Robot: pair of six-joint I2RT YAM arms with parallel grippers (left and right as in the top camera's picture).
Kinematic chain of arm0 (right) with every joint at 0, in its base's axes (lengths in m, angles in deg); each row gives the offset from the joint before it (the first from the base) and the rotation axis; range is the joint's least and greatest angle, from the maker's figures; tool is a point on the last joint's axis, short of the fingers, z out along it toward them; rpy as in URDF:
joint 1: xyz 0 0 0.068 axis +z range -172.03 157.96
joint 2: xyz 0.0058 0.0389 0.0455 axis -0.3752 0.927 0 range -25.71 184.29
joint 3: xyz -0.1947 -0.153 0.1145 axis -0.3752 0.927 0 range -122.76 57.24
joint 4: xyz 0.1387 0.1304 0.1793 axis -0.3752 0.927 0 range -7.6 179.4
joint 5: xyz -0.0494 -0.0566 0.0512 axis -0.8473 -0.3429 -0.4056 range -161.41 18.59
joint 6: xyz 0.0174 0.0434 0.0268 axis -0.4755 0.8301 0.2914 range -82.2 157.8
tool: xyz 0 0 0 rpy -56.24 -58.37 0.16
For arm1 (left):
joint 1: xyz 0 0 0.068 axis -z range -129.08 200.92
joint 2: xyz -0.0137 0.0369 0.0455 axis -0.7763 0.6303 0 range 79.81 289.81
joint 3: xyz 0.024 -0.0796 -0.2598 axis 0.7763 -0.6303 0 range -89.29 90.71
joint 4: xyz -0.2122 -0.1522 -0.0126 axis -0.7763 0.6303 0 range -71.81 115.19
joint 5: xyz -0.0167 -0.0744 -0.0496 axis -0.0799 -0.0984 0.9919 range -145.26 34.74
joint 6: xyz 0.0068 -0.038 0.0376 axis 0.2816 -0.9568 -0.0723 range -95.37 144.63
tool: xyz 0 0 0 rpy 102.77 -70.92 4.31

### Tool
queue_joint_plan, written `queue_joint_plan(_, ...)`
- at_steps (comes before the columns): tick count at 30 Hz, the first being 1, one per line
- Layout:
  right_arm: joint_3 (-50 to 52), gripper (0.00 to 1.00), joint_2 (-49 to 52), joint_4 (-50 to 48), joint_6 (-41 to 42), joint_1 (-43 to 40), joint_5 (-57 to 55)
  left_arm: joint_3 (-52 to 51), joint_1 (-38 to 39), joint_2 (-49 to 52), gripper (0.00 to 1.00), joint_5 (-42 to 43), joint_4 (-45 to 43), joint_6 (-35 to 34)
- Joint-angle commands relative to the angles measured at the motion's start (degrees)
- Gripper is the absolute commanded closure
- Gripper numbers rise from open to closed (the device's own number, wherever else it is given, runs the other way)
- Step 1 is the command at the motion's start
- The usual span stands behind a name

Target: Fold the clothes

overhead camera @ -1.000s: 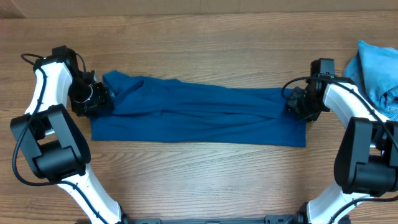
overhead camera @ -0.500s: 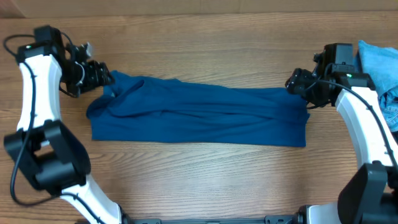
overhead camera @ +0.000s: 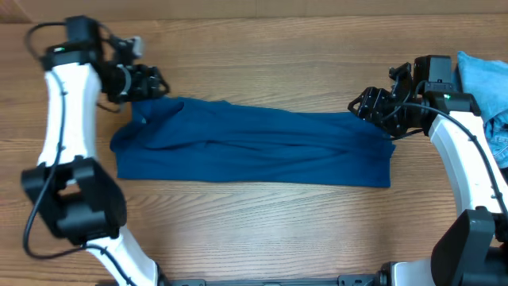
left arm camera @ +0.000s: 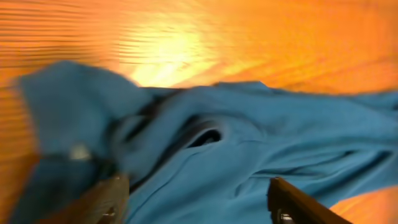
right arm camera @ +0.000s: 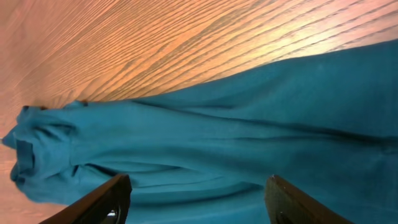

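The deep-blue shirt (overhead camera: 254, 147) lies folded into a long strip across the middle of the table. It also fills part of the left wrist view (left arm camera: 249, 155) and of the right wrist view (right arm camera: 249, 137). My left gripper (overhead camera: 155, 83) is open and empty, raised above the strip's rumpled back left corner. My right gripper (overhead camera: 367, 103) is open and empty, raised above the strip's back right corner. Both wrist views show the jaws spread wide with only cloth below them.
A light-blue garment (overhead camera: 484, 79) lies heaped at the table's right edge, behind my right arm. Bare wooden tabletop (overhead camera: 262, 222) surrounds the strip at front and back.
Both grippers have let go of the shirt's ends and opened. The left one has lifted and swung right over the back left corner. The right one has lifted and moved slightly left.
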Motion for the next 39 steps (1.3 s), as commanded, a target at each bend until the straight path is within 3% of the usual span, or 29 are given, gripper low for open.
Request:
queue_joint_plan(1,-0.59,0.27,-0.04,0.00,-0.72,0.13,1.38,0.39,5.03,2.62,0.23,-0.44,-1.92,2.54)
queue_joint_plan(8,-0.59,0.27,-0.04,1.11,-0.52,0.13,1.38,0.39,9.55,2.62,0.16,-16.37,-2.51,5.38)
queue_joint_plan(19,-0.57,0.27,-0.04,0.98,-0.52,0.13,1.38,0.39,9.62,2.75,0.15,-16.76,-7.10,11.32)
queue_joint_plan(28,-0.57,0.28,-0.04,0.79,-0.52,0.13,1.38,0.37,9.62,4.28,0.15,-16.79,-5.68,14.51)
queue_joint_plan(35,-0.57,0.28,-0.04,1.05,-0.52,0.13,1.38,0.39,9.62,6.03,0.29,-13.07,1.75,12.07)
queue_joint_plan(39,-0.57,0.28,-0.04,0.83,-0.55,0.13,1.36,0.39,9.62,6.03,0.30,-13.16,0.98,11.91)
